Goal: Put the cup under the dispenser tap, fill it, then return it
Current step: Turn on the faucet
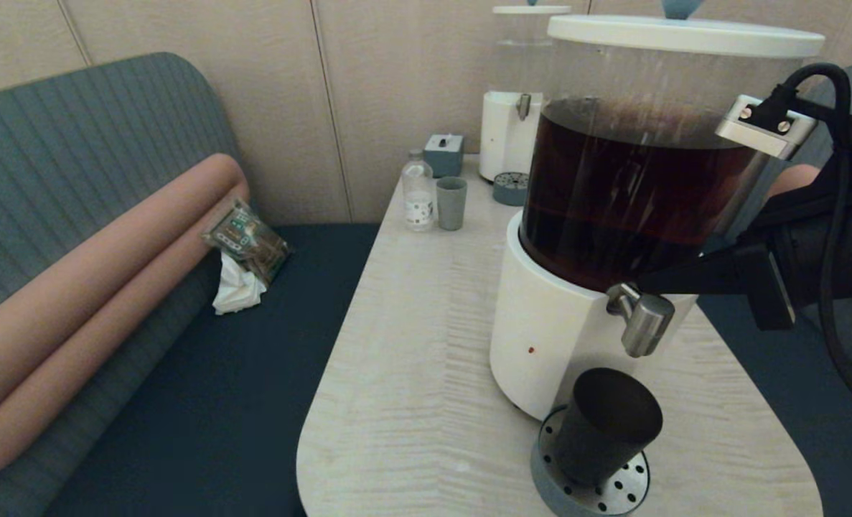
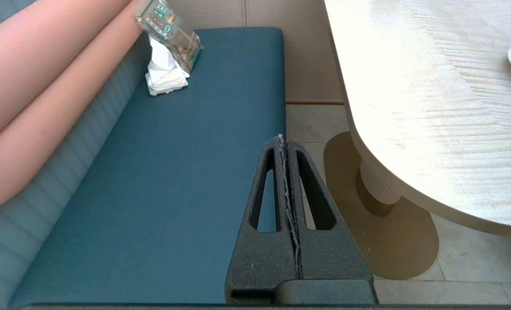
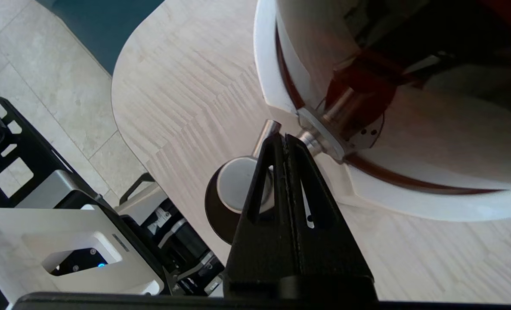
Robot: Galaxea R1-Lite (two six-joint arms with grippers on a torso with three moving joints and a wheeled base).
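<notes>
The black cup (image 1: 605,424) stands upright on a round grey perforated drip tray (image 1: 623,492), directly below the steel dispenser tap (image 1: 642,321). The tap sticks out of the white base (image 1: 540,337) of the large tank of dark brown liquid (image 1: 634,194). My right gripper (image 1: 644,287) reaches in from the right, shut and empty, its tips against the top of the tap. In the right wrist view the shut gripper (image 3: 284,138) sits between the tap's thin lever (image 3: 267,130) and its stem, above the tap's round cap (image 3: 236,189) and the cup (image 3: 216,219). My left gripper (image 2: 283,140) is shut, parked over the sofa seat.
At the table's far end stand a smaller clear dispenser (image 1: 512,136), its drip tray (image 1: 510,188), a grey-green cup (image 1: 451,203), a small bottle (image 1: 418,190) and a grey box (image 1: 443,154). A packet and tissue (image 1: 242,248) lie on the sofa. The rounded table edge (image 1: 311,445) is near.
</notes>
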